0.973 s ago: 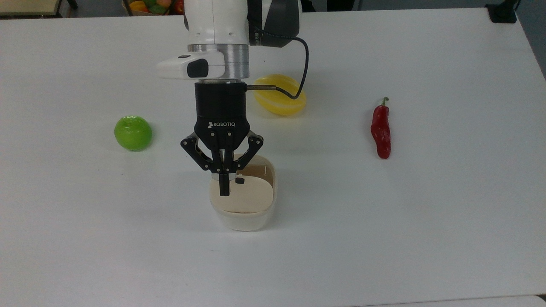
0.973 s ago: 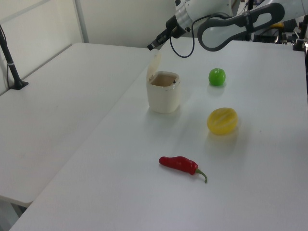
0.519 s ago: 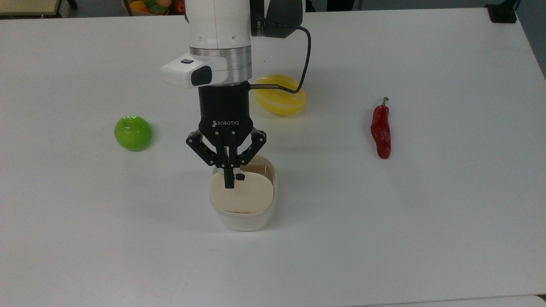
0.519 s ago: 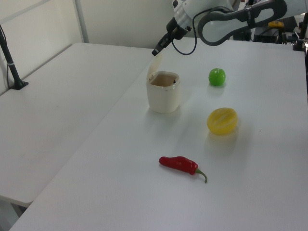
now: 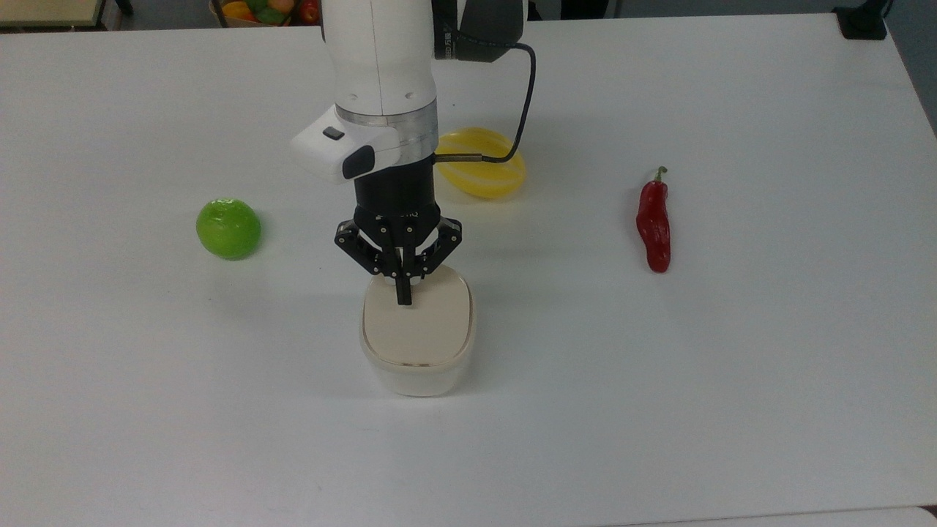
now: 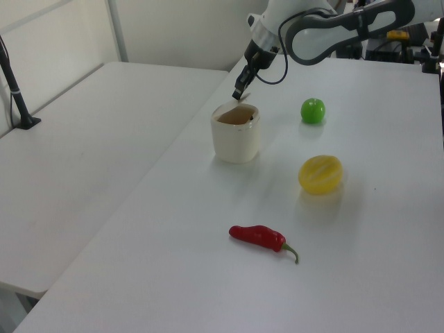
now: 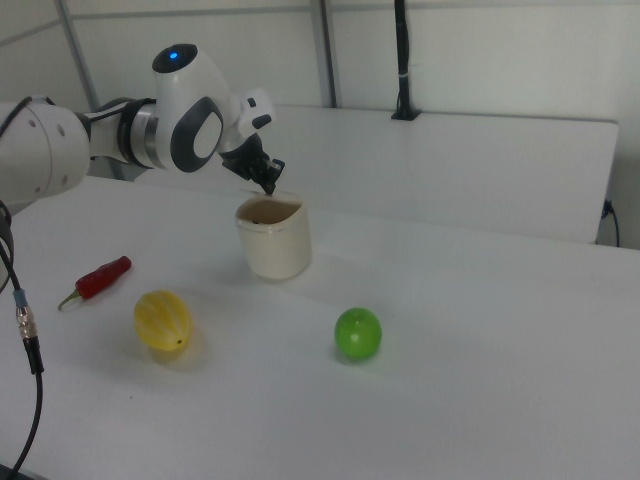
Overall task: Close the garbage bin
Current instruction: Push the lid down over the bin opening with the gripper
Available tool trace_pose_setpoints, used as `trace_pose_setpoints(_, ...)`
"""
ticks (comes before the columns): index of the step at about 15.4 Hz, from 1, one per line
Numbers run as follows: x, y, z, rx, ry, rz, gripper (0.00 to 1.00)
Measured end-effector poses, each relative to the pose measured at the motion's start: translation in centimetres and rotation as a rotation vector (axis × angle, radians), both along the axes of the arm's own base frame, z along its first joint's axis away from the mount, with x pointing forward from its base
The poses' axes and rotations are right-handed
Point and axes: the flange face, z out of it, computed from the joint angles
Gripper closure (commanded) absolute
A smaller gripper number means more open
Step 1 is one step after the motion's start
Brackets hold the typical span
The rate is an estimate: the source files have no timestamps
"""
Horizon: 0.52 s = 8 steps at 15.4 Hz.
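top view: garbage bin at bench middle, lid nearly flat; hand clenched, empty, tips on lid's far edge to push down | left view: lid tilted, not seated | right view: green apple well apart from bin

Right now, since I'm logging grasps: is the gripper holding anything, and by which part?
Nothing is held. The gripper is shut, its tip pressing down on the garbage bin lid near the far edge.
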Motion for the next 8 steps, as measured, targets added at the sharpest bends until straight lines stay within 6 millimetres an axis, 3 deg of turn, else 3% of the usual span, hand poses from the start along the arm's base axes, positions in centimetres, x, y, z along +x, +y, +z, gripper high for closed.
trace_pose_setpoints(8,-0.3,0.8,-2.2,-0.003,0.075,0.012,1.00)
